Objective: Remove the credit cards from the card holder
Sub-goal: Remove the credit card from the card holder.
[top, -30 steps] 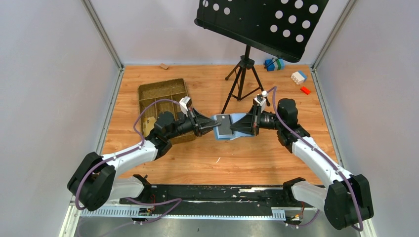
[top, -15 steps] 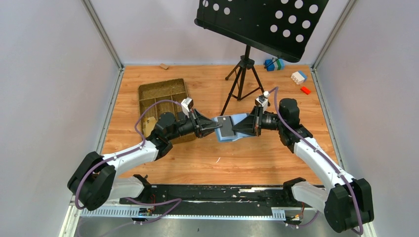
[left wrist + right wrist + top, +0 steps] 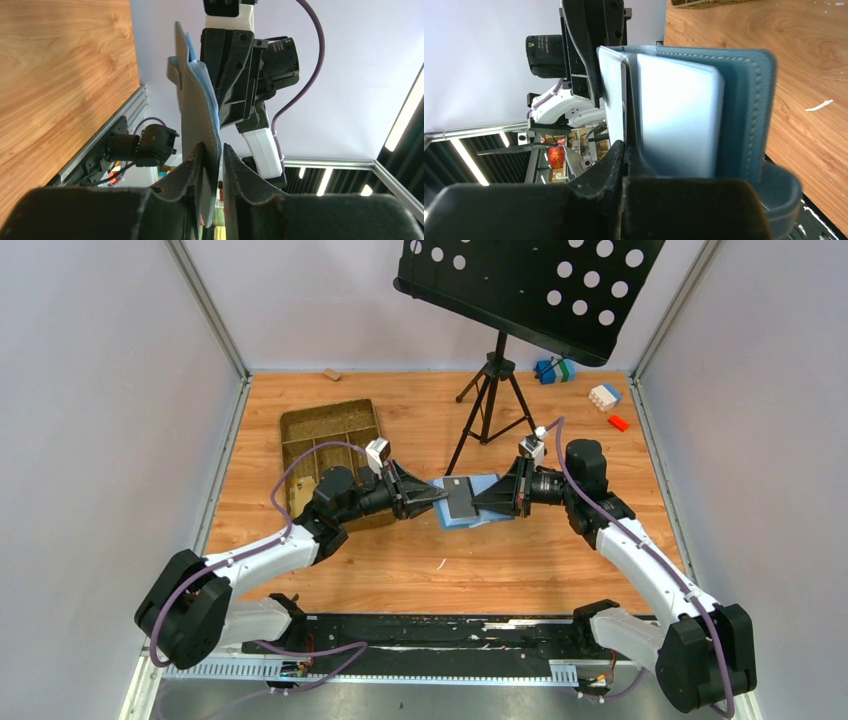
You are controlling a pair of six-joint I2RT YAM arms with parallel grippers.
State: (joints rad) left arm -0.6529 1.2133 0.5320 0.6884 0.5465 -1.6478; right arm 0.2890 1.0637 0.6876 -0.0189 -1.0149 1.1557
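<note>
The blue card holder (image 3: 482, 514) hangs open above the table's middle, held between both arms. A dark grey credit card (image 3: 459, 496) lies against its upper face. My right gripper (image 3: 482, 502) is shut on the holder's right side; in the right wrist view the right gripper (image 3: 625, 145) pinches a thin pale layer beside a pale panel (image 3: 679, 120) inside the blue cover (image 3: 744, 110). My left gripper (image 3: 440, 496) straddles the left edge. In the left wrist view the left gripper (image 3: 212, 146) stands slightly open, one finger touching the holder (image 3: 197, 115), a narrow gap at the other.
A brown compartmented tray (image 3: 330, 425) lies at the back left, just behind my left arm. A black music stand's tripod (image 3: 490, 390) stands close behind the holder, its desk (image 3: 530, 285) overhead. Toy blocks (image 3: 605, 395) sit at the back right.
My left jaws have eased apart from a tight pinch on the holder's edge. The right gripper and the holder have shifted slightly to the right.
</note>
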